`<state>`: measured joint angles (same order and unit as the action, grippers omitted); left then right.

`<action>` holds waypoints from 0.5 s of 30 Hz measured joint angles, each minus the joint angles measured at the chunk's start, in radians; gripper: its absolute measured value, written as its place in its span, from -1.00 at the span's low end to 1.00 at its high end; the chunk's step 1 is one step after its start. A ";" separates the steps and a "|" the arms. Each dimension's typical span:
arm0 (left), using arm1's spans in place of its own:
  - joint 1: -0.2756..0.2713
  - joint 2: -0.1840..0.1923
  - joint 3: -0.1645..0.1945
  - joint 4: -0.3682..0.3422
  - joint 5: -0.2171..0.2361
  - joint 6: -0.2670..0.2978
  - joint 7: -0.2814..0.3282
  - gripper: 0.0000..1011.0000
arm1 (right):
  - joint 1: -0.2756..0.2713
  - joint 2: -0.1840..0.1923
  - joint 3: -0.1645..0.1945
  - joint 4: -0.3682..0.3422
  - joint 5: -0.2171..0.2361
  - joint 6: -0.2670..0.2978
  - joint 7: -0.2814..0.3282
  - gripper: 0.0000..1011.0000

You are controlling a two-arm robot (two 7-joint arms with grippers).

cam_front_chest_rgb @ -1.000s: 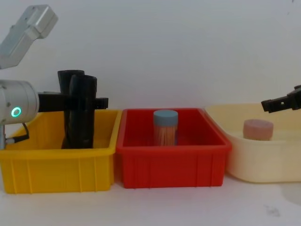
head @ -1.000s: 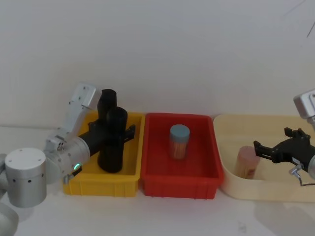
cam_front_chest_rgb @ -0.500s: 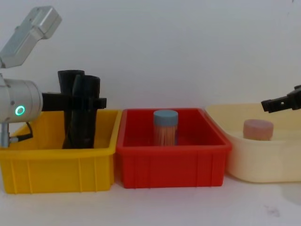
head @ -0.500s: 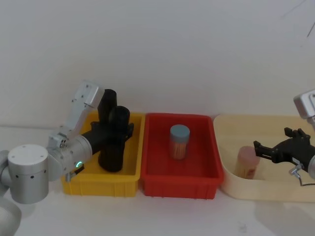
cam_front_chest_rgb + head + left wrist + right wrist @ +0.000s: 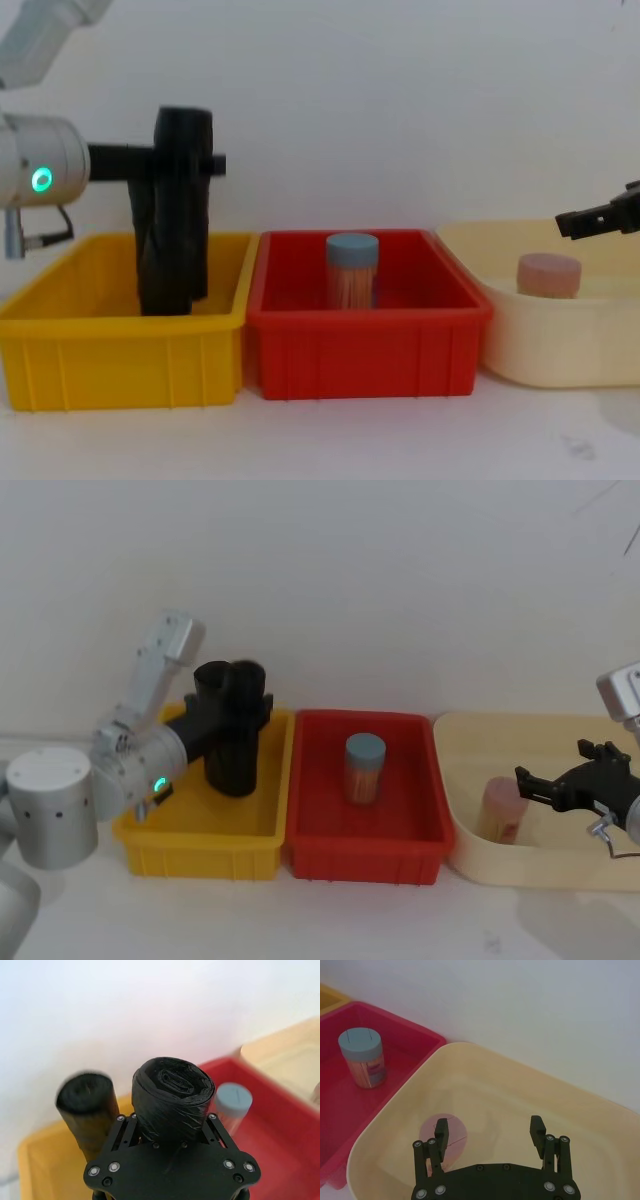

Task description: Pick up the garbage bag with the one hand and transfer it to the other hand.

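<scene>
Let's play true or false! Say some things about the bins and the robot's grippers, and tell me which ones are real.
1. The left gripper is shut on a bag roll. True.
2. Another black roll is in the yellow bin. True.
3. The blue-lidded jar stands in the yellow bin. False: it stands in the red bin.
4. The right gripper holds the pink thing. False: its jaws are open and empty, over the beige tub.
</scene>
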<state>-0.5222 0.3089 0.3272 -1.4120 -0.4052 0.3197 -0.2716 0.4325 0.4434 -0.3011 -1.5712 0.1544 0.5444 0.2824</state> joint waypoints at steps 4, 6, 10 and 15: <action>-0.013 -0.001 -0.011 -0.024 -0.009 0.004 0.000 -0.25 | 0.000 0.000 0.000 0.000 0.000 0.000 0.000 0.98; -0.022 -0.002 -0.018 -0.041 -0.016 0.009 -0.001 -0.25 | 0.000 0.000 0.000 0.000 0.000 0.000 0.000 0.98; -0.036 -0.004 -0.024 -0.063 -0.029 0.018 -0.006 -0.25 | 0.000 0.000 0.000 0.000 0.000 0.000 0.000 0.98; -0.059 -0.011 -0.023 -0.079 -0.048 0.027 -0.024 -0.25 | 0.000 0.000 0.000 0.000 0.000 0.000 0.000 0.98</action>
<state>-0.5808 0.2974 0.3041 -1.4911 -0.4535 0.3464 -0.2954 0.4325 0.4434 -0.3011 -1.5713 0.1544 0.5444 0.2823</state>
